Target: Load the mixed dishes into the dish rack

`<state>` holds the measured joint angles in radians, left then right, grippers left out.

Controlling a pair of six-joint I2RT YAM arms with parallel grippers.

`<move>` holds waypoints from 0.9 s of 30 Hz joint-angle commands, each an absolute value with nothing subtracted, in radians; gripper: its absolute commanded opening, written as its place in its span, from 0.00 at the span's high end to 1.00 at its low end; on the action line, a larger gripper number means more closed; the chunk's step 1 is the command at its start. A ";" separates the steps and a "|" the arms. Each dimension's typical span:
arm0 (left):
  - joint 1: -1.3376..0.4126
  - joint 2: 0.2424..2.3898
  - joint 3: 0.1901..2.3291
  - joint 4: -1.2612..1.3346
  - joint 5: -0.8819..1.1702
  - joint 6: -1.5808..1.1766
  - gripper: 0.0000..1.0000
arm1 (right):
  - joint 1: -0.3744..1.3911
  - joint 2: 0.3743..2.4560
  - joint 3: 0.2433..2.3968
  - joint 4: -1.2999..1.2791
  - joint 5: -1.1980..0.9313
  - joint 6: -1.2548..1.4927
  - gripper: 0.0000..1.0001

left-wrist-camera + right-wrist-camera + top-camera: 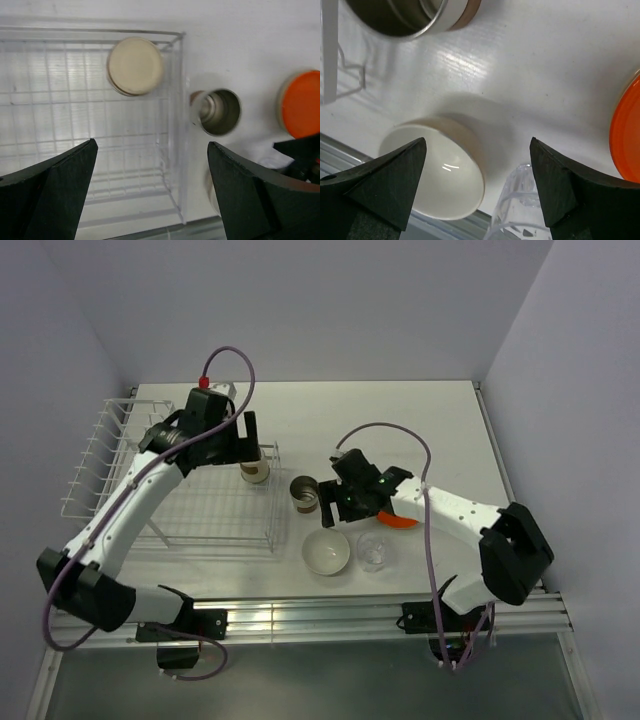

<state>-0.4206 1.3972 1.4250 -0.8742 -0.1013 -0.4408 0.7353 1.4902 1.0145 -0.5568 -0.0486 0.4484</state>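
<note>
- The step in hand is judged to be the pick-up of the cream-white bowl point(437, 180) by the right tool point(477, 150). That tool is held released, jaws wide, above and just beyond the bowl; nothing is gripped.
- The bowl is seen upright toward the near edge of the tabletop point(440, 430), about midway along it, near the near right corner of the dish rack point(200, 525).
- A clear glass point(520, 205) is stood just beside the bowl on its right. The finger on that side should be kept clear of it on descent, or the glass could be tipped.
- A rim pinch is advised: one finger inside the bowl, one outside, on the side away from the glass. The glaze looks smooth, so slip is to be expected and a square, firm closure is called for.
- A steel cup point(304, 492), silvery inside and mouth up, is stood just beyond the bowl, close to the rack's right wall. It should not be brushed on the lift.
- The orange plate point(400, 522) is largely hidden under the right arm, right of centre.
- The left tool point(152, 145) is likewise released and empty, hung over the rack's basket part.
- An upturned cup point(135, 66) is noted in the basket's far right corner, base up. That corner is to be avoided when the bowl is set down.
- The rack is placed along the left edge, with the low basket toward the centre and the upright plate slots outermost.
- Bowl's look: round, cream-white, unmarked, with a small highlight inside. No shallow dish with brown marks is made out in any view.
</note>
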 commanded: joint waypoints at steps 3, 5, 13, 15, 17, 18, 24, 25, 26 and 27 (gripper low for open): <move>-0.468 1.215 1.347 -0.781 0.046 -0.511 0.03 | 0.762 1.381 0.934 -0.522 -0.074 0.380 0.11; -0.489 1.180 1.316 -0.769 0.087 -0.532 0.04 | 0.764 1.394 0.920 -0.519 -0.081 0.370 0.13; -0.552 0.999 1.171 -0.674 0.204 -0.610 0.08 | 0.773 1.460 0.865 -0.430 -0.107 0.374 0.43; -0.554 0.951 1.148 -0.660 0.233 -0.618 0.09 | 0.773 1.476 0.859 -0.419 -0.107 0.377 0.49; -0.554 0.908 1.111 -0.628 0.268 -0.627 0.07 | 0.776 1.483 0.858 -0.407 -0.112 0.379 0.54; -0.554 0.893 1.098 -0.617 0.278 -0.632 0.06 | 0.776 1.483 0.854 -0.402 -0.110 0.377 0.59; -0.554 0.755 0.947 -0.416 0.350 -0.707 0.01 | 0.778 1.413 0.864 -0.400 -0.104 0.400 1.00; -0.555 0.738 0.922 -0.375 0.376 -0.739 0.01 | 0.776 1.398 0.870 -0.414 -0.106 0.411 1.00; -0.554 0.714 0.902 -0.300 0.393 -0.756 0.01 | 0.776 1.355 0.874 -0.420 -0.103 0.416 1.00; -0.554 0.709 0.875 -0.270 0.409 -0.784 0.01 | 0.776 1.329 0.888 -0.439 -0.098 0.431 1.00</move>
<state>-0.5499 0.7429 0.9237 -0.4847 0.3225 -0.6987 0.7746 1.4506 0.8551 -0.4503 -0.1005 0.3965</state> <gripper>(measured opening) 0.993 0.056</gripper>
